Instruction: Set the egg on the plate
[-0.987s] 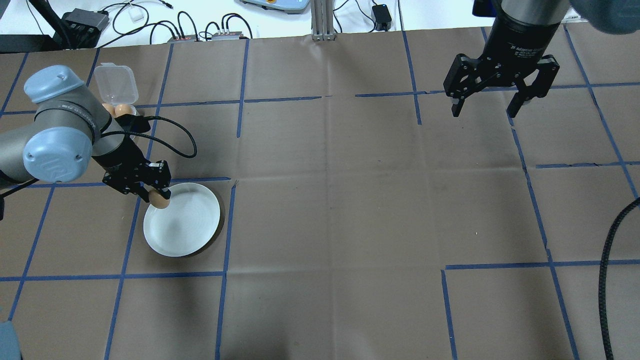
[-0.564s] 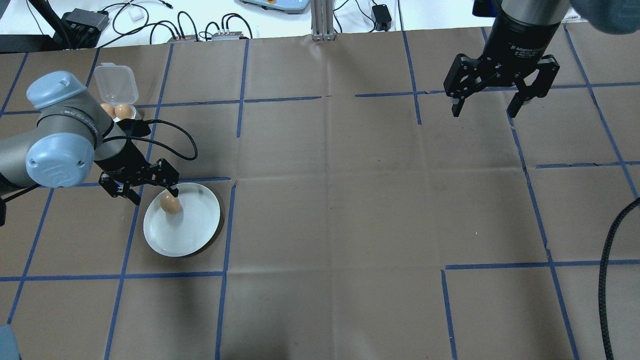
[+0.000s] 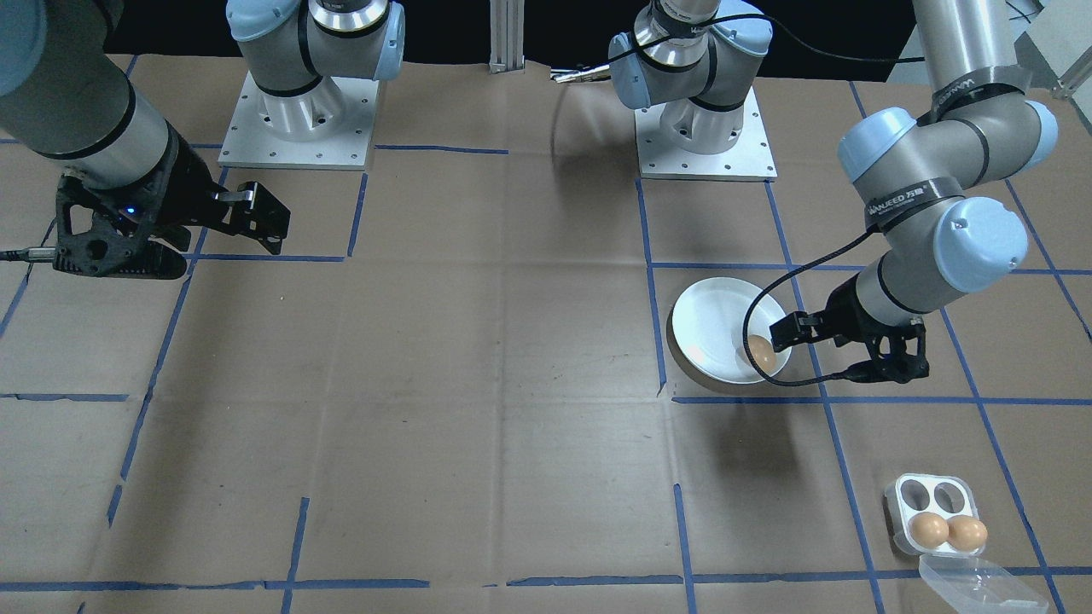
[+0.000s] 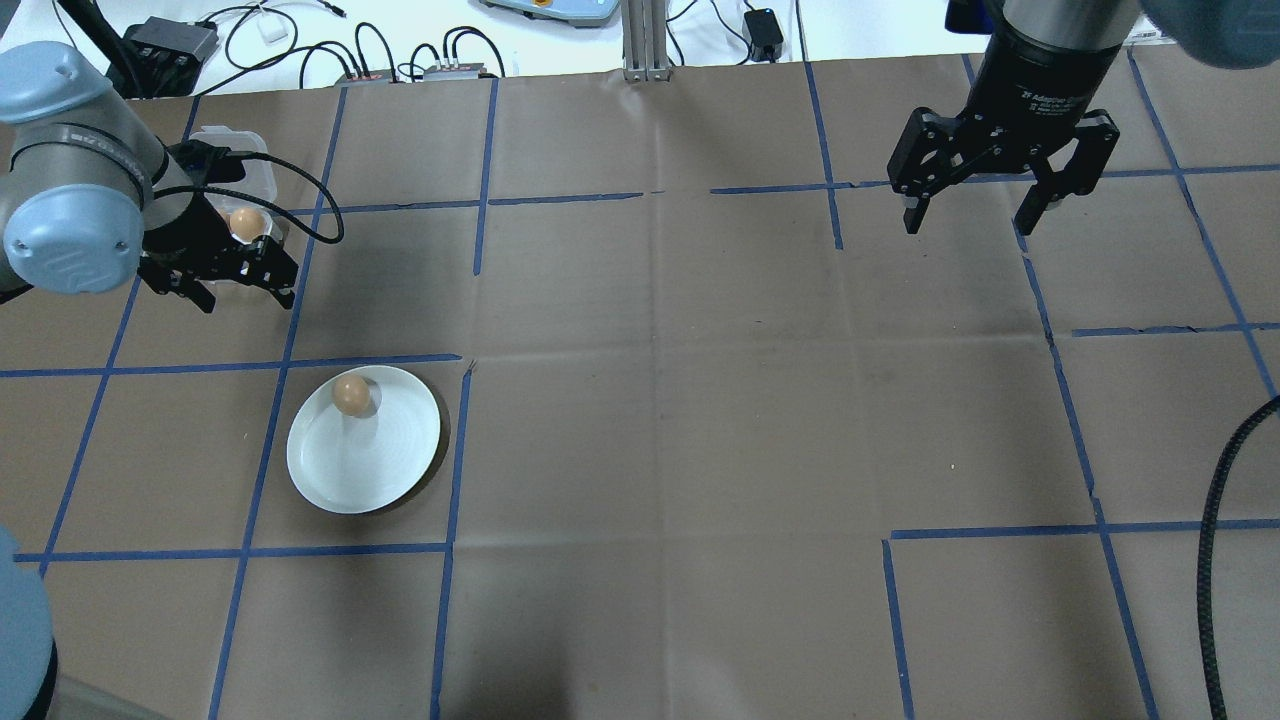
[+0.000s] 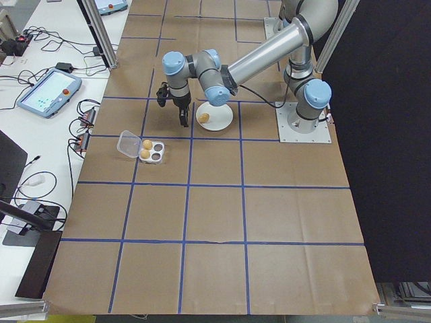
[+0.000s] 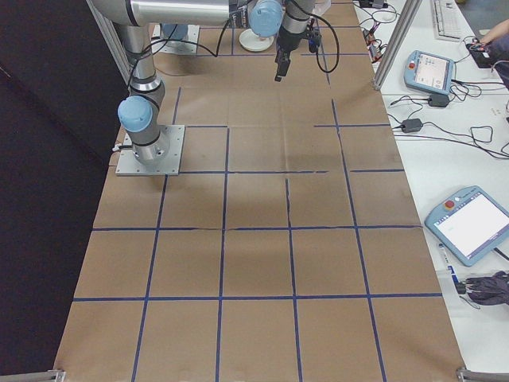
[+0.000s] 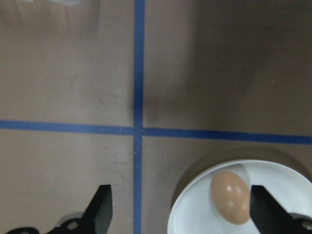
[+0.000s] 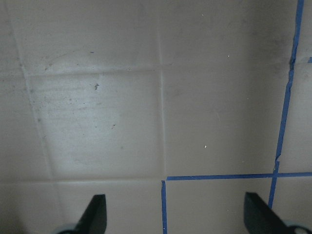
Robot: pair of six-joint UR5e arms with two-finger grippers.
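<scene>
Egg (image 4: 351, 394) lying on plate (image 4: 390, 470) near its rim, left gripper (image 4: 233, 282) empty with jaws wide, right gripper (image 4: 974, 214) likewise wide over tabletop (image 4: 660, 400)

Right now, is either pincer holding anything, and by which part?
Nothing is held. The left pincer and right pincer are open and empty; the egg lies on the plate.

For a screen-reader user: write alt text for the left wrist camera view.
A brown egg lies on a white plate at lower right, between the open left gripper's black fingertips. Blue tape lines cross on the brown table covering.
</scene>
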